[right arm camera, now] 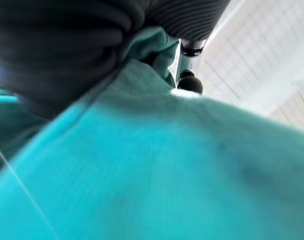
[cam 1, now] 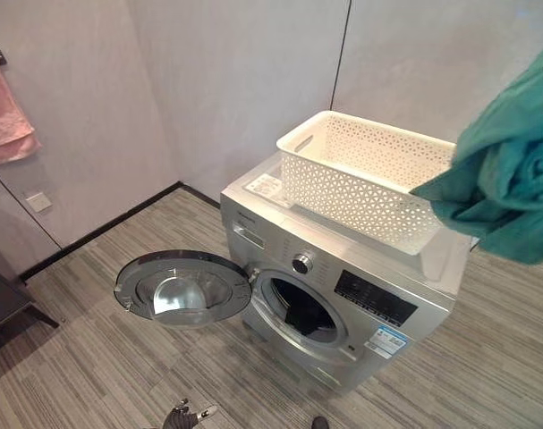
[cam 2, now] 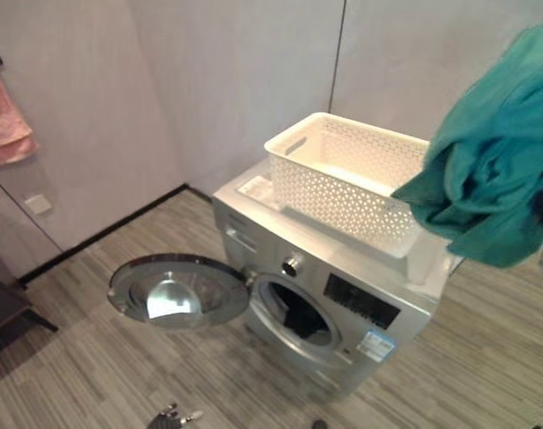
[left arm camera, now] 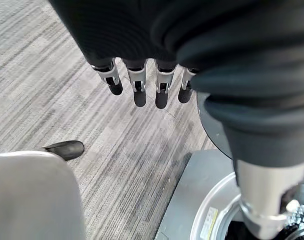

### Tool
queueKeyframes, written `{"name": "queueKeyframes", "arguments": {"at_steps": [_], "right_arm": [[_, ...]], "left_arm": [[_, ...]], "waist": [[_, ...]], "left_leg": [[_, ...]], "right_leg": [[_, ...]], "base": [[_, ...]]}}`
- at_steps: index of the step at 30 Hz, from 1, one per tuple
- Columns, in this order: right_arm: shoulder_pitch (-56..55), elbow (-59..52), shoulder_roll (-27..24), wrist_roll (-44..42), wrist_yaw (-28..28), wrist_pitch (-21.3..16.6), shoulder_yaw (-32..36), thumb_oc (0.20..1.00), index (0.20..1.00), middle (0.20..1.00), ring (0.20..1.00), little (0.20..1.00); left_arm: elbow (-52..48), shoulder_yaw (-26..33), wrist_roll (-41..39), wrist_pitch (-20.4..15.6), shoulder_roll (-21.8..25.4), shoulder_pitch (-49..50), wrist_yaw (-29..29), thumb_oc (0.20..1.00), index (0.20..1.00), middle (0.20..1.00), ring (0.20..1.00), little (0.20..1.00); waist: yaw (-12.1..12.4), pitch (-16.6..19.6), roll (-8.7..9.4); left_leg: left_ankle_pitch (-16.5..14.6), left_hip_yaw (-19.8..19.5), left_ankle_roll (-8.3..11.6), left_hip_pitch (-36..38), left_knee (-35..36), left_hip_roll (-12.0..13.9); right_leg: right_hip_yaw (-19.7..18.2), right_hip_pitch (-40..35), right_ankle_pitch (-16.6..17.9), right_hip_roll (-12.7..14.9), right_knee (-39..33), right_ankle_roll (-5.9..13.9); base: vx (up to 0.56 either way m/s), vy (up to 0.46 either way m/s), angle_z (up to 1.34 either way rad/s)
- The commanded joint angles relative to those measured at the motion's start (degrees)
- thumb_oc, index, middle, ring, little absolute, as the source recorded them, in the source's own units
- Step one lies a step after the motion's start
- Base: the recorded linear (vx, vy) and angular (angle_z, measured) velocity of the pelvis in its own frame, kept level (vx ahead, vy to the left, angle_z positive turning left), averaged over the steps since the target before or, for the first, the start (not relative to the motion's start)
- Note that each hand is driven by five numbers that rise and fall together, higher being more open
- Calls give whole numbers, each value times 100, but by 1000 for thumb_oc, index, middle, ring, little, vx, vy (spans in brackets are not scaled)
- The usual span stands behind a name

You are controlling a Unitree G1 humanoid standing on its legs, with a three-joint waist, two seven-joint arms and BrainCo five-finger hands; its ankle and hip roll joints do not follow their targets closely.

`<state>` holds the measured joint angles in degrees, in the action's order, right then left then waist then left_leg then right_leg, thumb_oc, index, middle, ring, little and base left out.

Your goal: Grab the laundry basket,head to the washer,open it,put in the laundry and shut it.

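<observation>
Above the washer's right side hangs a bunched teal cloth [cam 2: 495, 170], gripped in the right hand [right arm camera: 189, 82], whose dark fingertips curl into the fabric in the right wrist view. Beneath sits a white perforated plastic laundry basket [cam 1: 360, 174] atop the silver front-loading washer [cam 1: 343, 295], its round door [cam 1: 182, 286] swung open. Well above the floor, the left hand [left arm camera: 141, 85] shows relaxed, empty fingers.

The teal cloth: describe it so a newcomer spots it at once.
Start at the silver washer with its round door swung open. A white perforated basket sits on top; the teal cloth hangs bunched in the air beside it, the only teal thing, unlike the pink towel on the wall.
</observation>
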<state>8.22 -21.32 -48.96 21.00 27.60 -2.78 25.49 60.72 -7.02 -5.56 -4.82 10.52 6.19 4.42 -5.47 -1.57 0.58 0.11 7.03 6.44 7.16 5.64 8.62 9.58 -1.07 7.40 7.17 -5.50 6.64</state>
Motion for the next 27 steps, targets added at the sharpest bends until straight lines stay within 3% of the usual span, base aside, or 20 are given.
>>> {"name": "queueKeyframes", "arguments": {"at_steps": [1, 5, 7, 9, 14, 15, 17, 18, 19, 21, 22, 27], "right_arm": [[253, -130, 89, -270, -22, -158, 500, 200, 200, 200, 200, 200], [249, -299, 116, -201, -102, -128, 539, 200, 200, 200, 200, 200], [286, -361, 215, -202, -242, -119, 380, 200, 200, 200, 200, 200], [240, -432, 360, -270, -354, -157, 248, 200, 200, 200, 200, 200], [-315, -636, 1231, -858, -1113, -476, -520, 200, 200, 200, 200, 200], [-456, -729, 1495, -1022, -1485, -599, -958, 200, 200, 200, 200, 200], [-464, -735, 1507, -1022, -1491, -598, -964, 200, 200, 200, 200, 200], [-618, -826, 1682, -1225, -1842, -702, -1451, 200, 200, 200, 200, 200], [-622, -826, 1688, -1226, -1845, -704, -1458, 200, 200, 200, 200, 200], [-729, -962, 1821, -1413, -2203, -804, -1937, 200, 200, 200, 200, 200], [-617, -1003, 1847, -1558, -2443, -828, -2456, 200, 200, 200, 200, 200], [-342, -781, 1927, -1894, -2693, -701, -3369, 200, 200, 200, 200, 200]], "left_arm": [[80, -107, 196, -184, 306, -437, 67, 1000, 1000, 1000, 1000, 1000], [-79, -190, 222, -206, 366, -549, 44, 1000, 1000, 1000, 1000, 1000], [-165, -309, 314, -255, 406, -631, 20, 1000, 1000, 1000, 1000, 1000], [-301, -293, 312, -250, 463, -679, 2, 1000, 1000, 1000, 1000, 1000], [-704, -199, 248, -273, 720, -716, 2, 1000, 1000, 1000, 1000, 1000], [-905, -180, 292, -294, 789, -685, 20, 1000, 1000, 1000, 1000, 1000], [-917, -176, 292, -290, 799, -667, 18, 1000, 1000, 1000, 1000, 1000], [-1233, -196, 351, -339, 867, -650, 16, 1000, 1000, 1000, 1000, 1000], [-1244, -192, 352, -335, 874, -634, 16, 1000, 1000, 1000, 1000, 1000], [-1606, -249, 460, -405, 945, -649, 16, 1000, 1000, 1000, 1000, 1000], [-2051, -324, 519, -484, 1015, -646, 31, 1000, 1000, 1000, 1000, 1000], [-3370, -680, 719, -611, 1289, -702, -105, 1000, 1000, 1000, 1000, 1000]], "waist": [[37, -19, 431], [-107, -177, 488], [-235, -358, 520], [-220, -461, 503], [-157, -613, 276], [-96, -539, 253], [-101, -529, 268], [20, -406, 303], [20, -401, 311], [167, -276, 394], [311, -204, 438], [507, -179, 436]], "left_leg": [[-717, 211, -256, 177, -419, -61], [-985, 287, -464, 44, -714, -325], [-1080, 464, -608, -2, -828, -562], [-1104, 576, -679, -80, -932, -582], [-863, 926, -876, -348, -913, -569], [-784, 1014, -913, -415, -837, -605], [-782, 1016, -911, -410, -830, -612], [-694, 1137, -914, -449, -717, -670], [-691, 1142, -912, -439, -708, -672], [-635, 1258, -895, -503, -658, -735], [-617, 1385, -867, -544, -665, -745], [-481, 1400, -784, -649, -601, -686]], "right_leg": [[-203, 4, -569, 534, 394, 392], [-460, 333, -236, 783, 631, 558], [-705, 685, 426, 981, 730, 714], [-745, 835, 328, 946, 817, 695], [-63, 852, -687, 605, 2066, 279], [63, 722, -1078, 453, 2309, 166], [60, 729, -1096, 461, 2329, 164], [127, 477, -1304, 348, 2285, 112], [123, 471, -1305, 348, 2280, 112], [172, 143, -1377, 312, 1979, 108], [173, -79, -1342, 343, 1460, 136], [126, -325, -1285, 300, 795, 153]], "base": [[-28, 92, -10], [-137, 215, -21], [-234, 297, -44], [-204, 165, -54], [-215, 159, -65], [-130, 83, -34], [-63, 27, -5], [-50, 10, -13], [-74, -5, -18], [-66, -64, -27], [-103, -103, -42], [-61, -76, -32]]}}
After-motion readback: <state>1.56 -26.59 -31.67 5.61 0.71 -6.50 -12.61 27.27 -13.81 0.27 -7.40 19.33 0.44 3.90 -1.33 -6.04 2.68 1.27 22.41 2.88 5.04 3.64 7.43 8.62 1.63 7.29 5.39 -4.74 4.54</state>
